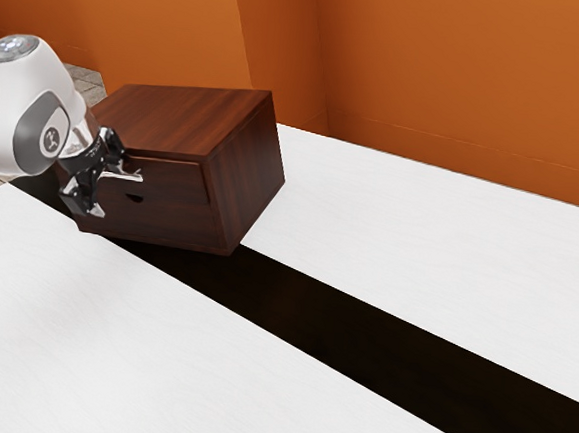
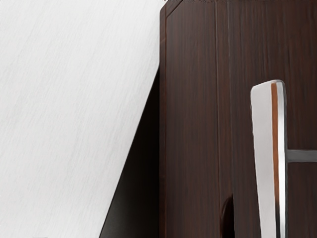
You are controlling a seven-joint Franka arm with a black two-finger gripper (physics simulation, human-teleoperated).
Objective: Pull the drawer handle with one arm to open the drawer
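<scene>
A dark wooden cabinet (image 1: 191, 129) stands on the table at the exterior view's left. Its front face holds a drawer (image 1: 170, 181) with a silver bar handle (image 1: 127, 175). My black gripper (image 1: 105, 176) is right at that front face, open, with its fingers spread above and below the handle's near end. From the wrist, the handle (image 2: 268, 158) is a long polished bar on a short post, standing off the dark drawer front (image 2: 198, 124). The drawer front looks about level with the cabinet face.
The table top is white (image 1: 418, 237), crossed by a wide black strip (image 1: 361, 332) that runs under the cabinet. Orange walls (image 1: 462, 60) rise behind. The white arm (image 1: 17, 105) comes in from the exterior view's left edge.
</scene>
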